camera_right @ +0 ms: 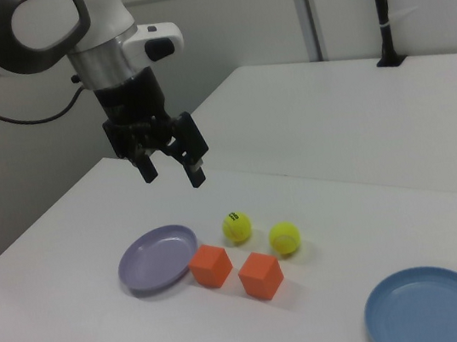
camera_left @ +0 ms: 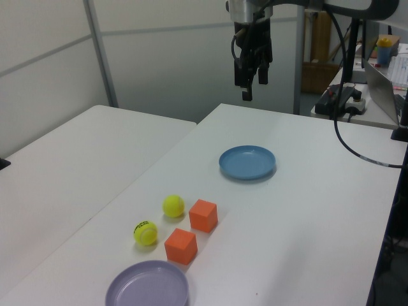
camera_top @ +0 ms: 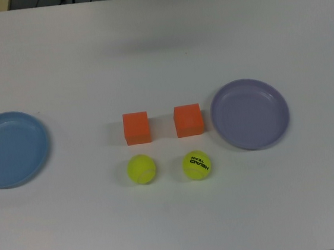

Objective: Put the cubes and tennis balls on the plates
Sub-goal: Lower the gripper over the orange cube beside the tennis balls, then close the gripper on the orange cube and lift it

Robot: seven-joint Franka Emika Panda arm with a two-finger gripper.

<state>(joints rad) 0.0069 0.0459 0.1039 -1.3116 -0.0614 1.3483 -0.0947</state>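
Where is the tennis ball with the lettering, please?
In the top view, the lettered tennis ball lies just below the right-hand cube, near the purple plate.

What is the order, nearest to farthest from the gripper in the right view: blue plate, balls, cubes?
1. Cubes, the row on the gripper's side; the pair is too close to call.
2. Balls, the row beyond the cubes.
3. Blue plate, at the right view's lower right.

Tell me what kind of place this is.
Probably a robotics lab or office workspace: a robot arm, hand open, over a white table, partition walls behind, and a side desk with a laptop and power strip.
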